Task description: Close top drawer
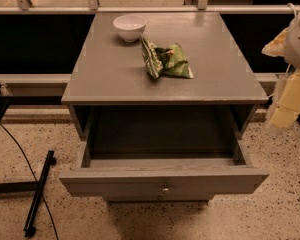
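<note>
Top drawer (162, 181) open; tool (288, 104) right edge.

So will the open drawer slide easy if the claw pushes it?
The top drawer looks empty, so probably light and easy sliding. Pushing near its middle knob should stop it twisting. The claw hangs at the picture's right.

The one camera looks down from above and in front of the cabinet (115, 69), facing its pulled-out top drawer (140, 182) from near; the gripper (286, 109) sits close at the right edge
</note>
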Available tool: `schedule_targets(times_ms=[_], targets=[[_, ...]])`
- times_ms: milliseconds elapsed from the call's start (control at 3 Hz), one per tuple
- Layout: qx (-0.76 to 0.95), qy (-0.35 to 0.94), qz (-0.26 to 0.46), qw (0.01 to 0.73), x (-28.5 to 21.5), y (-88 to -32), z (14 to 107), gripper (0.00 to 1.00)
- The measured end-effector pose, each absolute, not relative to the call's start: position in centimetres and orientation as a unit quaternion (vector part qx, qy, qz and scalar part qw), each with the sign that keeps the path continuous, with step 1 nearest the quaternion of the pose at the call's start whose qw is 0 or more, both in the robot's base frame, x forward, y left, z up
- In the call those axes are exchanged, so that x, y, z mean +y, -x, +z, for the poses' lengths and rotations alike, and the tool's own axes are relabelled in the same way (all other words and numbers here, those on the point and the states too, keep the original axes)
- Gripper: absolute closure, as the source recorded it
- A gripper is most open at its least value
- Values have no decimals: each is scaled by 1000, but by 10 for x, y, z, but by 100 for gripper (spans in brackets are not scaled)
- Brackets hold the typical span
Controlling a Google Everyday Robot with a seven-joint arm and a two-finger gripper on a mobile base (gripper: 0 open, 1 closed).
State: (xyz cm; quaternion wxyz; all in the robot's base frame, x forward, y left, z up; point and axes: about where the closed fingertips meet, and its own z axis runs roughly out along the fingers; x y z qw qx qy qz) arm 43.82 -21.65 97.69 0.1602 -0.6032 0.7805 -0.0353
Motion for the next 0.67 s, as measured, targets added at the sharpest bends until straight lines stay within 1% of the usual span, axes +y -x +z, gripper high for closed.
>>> schedule_targets(times_ms=[667], targets=[[772,613,-25,169,-212,-439,959,0]])
